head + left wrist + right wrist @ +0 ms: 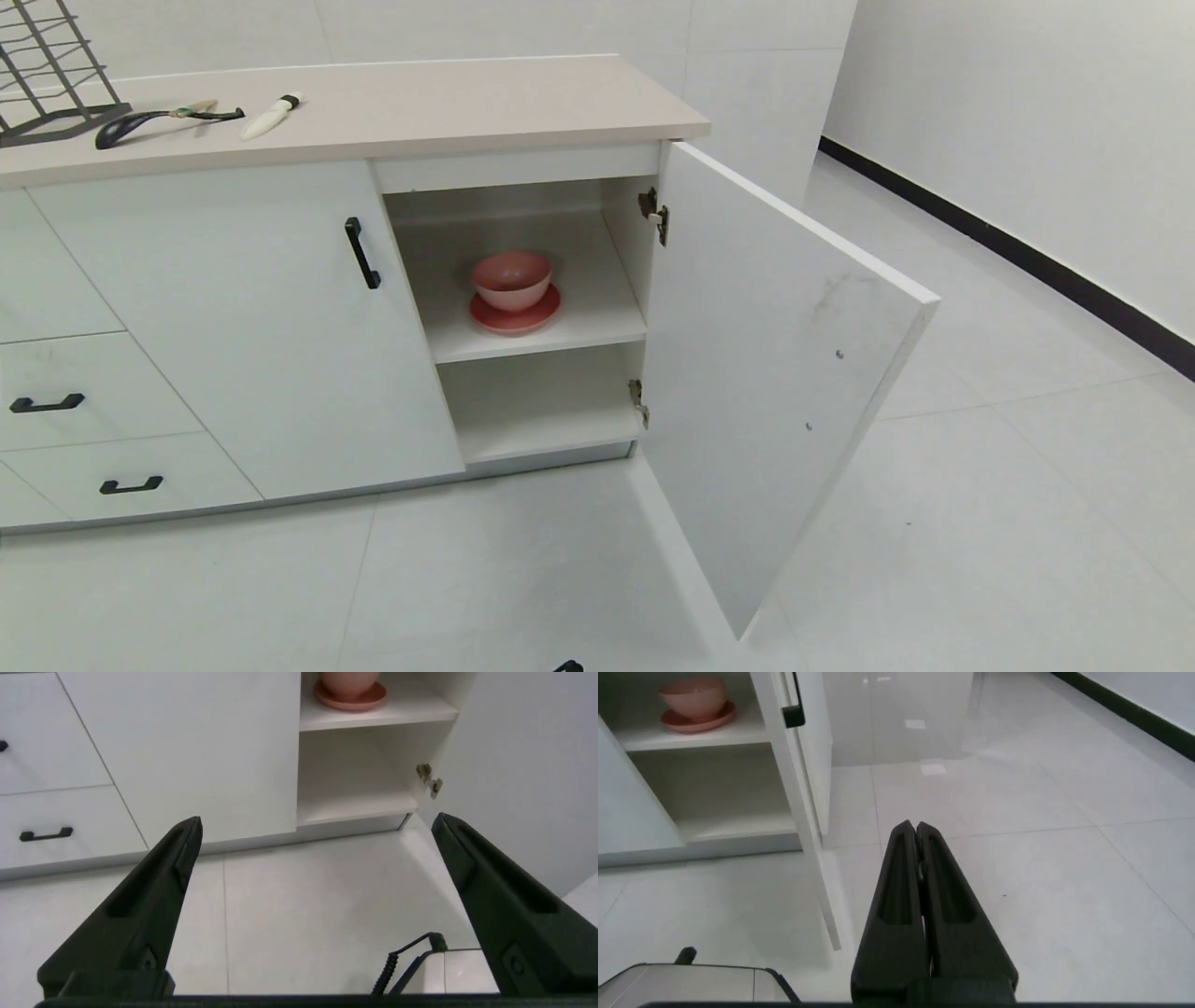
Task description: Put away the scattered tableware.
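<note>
Upper cabinet shelf [597, 313] — a red plate [515, 317] lies on it, pink bowl [511, 277] on the plate.

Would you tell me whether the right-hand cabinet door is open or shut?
Open: the white cabinet door stands outward, exposing the pink bowl inside.

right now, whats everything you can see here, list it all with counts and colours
bowl: 1, pink, on the plate, upper shelf of the open cabinet
plate: 1, red-pink, upper shelf, under the bowl
spoon-like utensil: 1, black, on the countertop beside the rack
cream-handled utensil: 1, cream, on the countertop, type unclear
wire rack: 1, black, countertop's left end
countertop: 1, beige, above the cabinet
cabinet door: 1, white, swung open
closed door: 1, white with black handle, left of the open compartment
drawers: 2, white with black handles, far left
left pincer: 1, black, open, above the floor
right pincer: 1, black, shut, above the floor
</note>
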`<state>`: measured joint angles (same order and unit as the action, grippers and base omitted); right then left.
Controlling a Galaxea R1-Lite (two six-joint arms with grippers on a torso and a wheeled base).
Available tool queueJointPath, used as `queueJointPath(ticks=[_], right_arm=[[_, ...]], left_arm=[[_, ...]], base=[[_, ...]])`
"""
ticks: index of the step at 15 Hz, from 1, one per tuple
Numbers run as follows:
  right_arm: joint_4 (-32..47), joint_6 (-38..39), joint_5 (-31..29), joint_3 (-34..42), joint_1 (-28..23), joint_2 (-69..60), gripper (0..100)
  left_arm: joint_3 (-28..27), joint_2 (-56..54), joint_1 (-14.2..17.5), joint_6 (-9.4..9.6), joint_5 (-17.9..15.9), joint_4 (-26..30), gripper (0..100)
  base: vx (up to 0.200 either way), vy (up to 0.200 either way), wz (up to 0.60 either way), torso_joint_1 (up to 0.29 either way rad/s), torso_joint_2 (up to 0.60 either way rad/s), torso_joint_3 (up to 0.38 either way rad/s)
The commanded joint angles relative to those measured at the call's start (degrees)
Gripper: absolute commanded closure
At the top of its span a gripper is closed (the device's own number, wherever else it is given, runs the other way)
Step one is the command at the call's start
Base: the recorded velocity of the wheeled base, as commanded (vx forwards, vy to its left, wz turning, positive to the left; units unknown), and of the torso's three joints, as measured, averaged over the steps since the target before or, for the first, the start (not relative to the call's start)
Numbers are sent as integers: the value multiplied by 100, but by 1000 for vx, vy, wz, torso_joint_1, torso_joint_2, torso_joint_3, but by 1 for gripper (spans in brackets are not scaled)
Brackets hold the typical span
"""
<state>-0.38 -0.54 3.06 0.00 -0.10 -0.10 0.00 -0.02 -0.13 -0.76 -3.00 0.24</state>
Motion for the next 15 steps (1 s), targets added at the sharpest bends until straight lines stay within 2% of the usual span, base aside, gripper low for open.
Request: queueJointPath(ticks=[1,5,7,8,9,10,12,13,15], right_arm=[[-6,1,2,0,1,10,100],[-15,10,2,0,1,10,100],[-384,45,-7,0,1,10,100],[-1254,-17,72,0,-8,10,100],[-1298,-149,397,-18,-34,10,100],[-1298,-228,801,-44,-52,282,100],[-1316,-245,942,-167,-25,730,100],[-1474,-439,1039,-439,150,1697,100],[-2493,-509,1065,-519,361,3077,100]], left_arm=[[0,2,-4,-4,1,2,0],[0,2,-4,-4,1,2,0],[0,2,-4,40,-8,2,0],[0,2,-4,40,-8,2,0],[0,2,-4,40,-8,2,0],[0,2,-4,40,-8,2,0],[0,2,-4,32,-8,2,0],[0,2,-4,40,-8,2,0],[0,2,5,40,-8,2,0]], base=[[0,0,0,0,0,0],[0,0,0,0,0,0],[0,0,0,0,0,0],[0,0,0,0,0,0],[0,0,0,0,0,0],[0,0,0,0,0,0],[0,0,0,0,0,0],[0,0,0,0,0,0],[0,0,0,0,0,0]])
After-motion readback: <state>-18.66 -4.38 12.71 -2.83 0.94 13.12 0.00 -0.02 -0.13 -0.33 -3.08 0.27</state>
